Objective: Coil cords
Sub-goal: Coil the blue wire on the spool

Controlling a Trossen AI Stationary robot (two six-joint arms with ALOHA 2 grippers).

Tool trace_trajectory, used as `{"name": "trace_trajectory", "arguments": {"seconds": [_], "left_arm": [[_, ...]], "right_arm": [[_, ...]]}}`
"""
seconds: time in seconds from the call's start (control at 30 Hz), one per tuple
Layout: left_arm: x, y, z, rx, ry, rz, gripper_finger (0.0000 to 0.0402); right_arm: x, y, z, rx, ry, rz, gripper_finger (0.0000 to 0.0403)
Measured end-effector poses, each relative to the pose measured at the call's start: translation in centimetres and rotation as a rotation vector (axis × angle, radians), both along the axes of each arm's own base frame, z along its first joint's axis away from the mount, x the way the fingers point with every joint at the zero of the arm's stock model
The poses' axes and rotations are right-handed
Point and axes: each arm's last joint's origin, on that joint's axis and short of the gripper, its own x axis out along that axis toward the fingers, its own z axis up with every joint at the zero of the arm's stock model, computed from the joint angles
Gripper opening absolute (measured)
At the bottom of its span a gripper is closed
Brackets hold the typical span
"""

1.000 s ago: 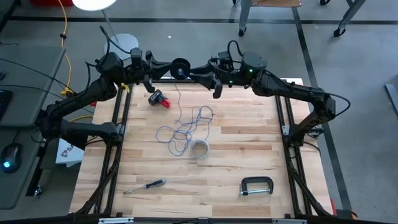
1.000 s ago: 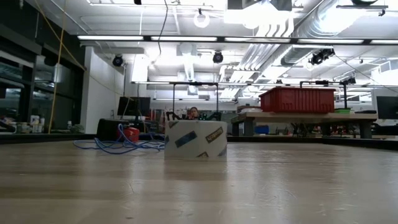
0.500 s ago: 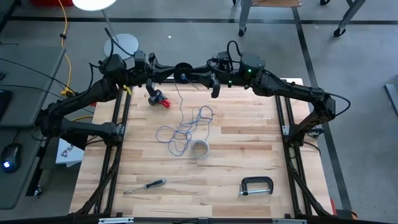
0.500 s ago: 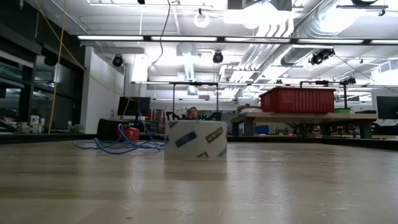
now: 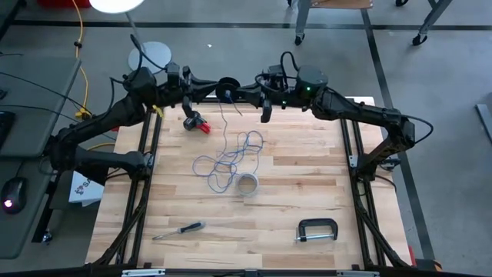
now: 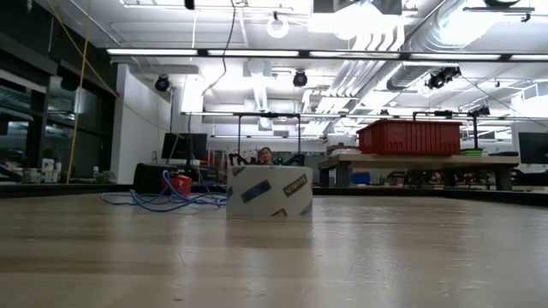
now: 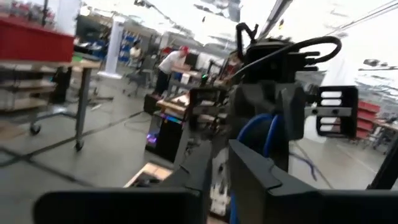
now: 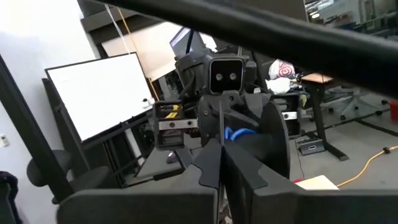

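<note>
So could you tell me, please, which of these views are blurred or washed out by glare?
Left wrist view: soft throughout, blown-out white above the blue cord. Low view: ceiling lights glare, the tape roll stays sharp. High view: evenly lit, a bright lamp at the top edge.

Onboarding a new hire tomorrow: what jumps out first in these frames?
Both arms meet at the table's far edge, left gripper and right gripper facing each other across a dark spool, with blue cord showing at it in the wrist views. From there a thin cord drops to a loose blue tangle mid-table, beside a tape roll.
</note>
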Motion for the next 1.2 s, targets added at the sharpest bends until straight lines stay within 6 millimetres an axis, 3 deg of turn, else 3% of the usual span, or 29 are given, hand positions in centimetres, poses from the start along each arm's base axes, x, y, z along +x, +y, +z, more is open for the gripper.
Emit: {"name": "trace_trajectory", "arguments": {"seconds": [0.27,0.47,0.73,1.03,1.2], "left_arm": [[-3.4,-0.5,1.1,-0.094,-0.040,0.039,0.0134],[-2.0,-0.4,0.8,-0.205,-0.061,-0.116,0.0161],[0.3,-0.4,0.7,-0.174,-0.112,-0.174,0.0166],[1.1,-0.9,0.7,-0.180,-0.132,-0.216,0.0164],[1.7,-0.6,0.3,-0.190,-0.120,-0.200,0.0133]], "right_arm": [[-0.6,-0.4,0.6,-0.023,-0.017,-0.018,0.0001],[-0.7,-0.4,0.6,-0.018,-0.022,-0.017,0.0000],[-0.6,-0.3,0.6,-0.018,-0.021,-0.014,0.0000],[-0.5,-0.1,0.6,-0.015,-0.018,-0.007,0.0000],[-0.5,-0.1,0.6,-0.014,-0.018,-0.007,0.0000]]}}
